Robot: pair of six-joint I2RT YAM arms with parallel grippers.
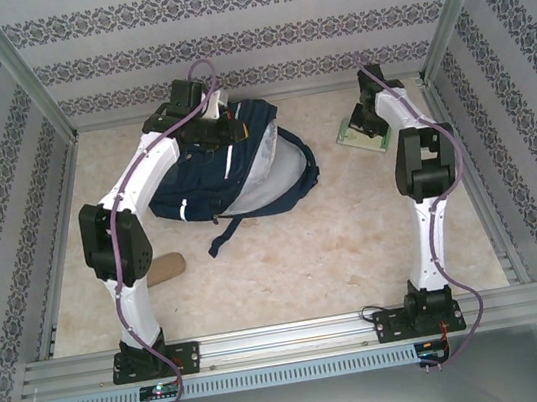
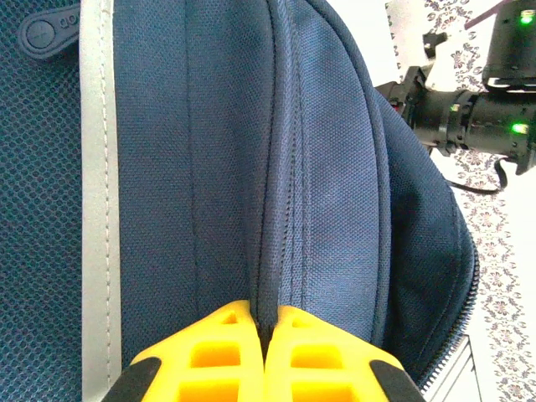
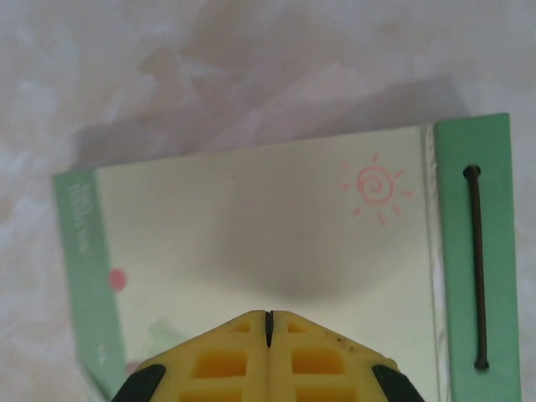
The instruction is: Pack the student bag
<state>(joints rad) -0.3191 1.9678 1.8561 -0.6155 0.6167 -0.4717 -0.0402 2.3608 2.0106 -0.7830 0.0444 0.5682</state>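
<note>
Navy woven fabric is most of what your left wrist camera sees: the left gripper [image 2: 266, 331] has its yellow fingers pressed together on a raised seam fold of the student bag [image 2: 335, 167], pinching it. That close view gives you a grey reflective stripe [image 2: 96, 218], a dark rubber zip pull with a rounded end and embossed marks, and zip teeth [image 2: 452, 352] at the lower right edge. From the top camera you get the layout instead: the bag lies toward the far left-centre of the table [image 1: 337, 251], close to the back wall [image 1: 247, 58], its pale lining showing and a strap trailing toward you. At the right wrist, the right gripper [image 3: 268, 322] has its fingers closed against each other with nothing between them, just above a pale green notebook [image 3: 251, 218]. Its cover carries a pink sun drawing [image 3: 375, 184], a dark elastic cord [image 3: 476, 268] on the green band, and white lettering on the left band that you cannot read. The notebook sits near the far right corner, well apart from the bag. Bare tabletop runs between the bag and the near edge, except for a tan flat object [image 1: 167, 269] beside the left arm.
</note>
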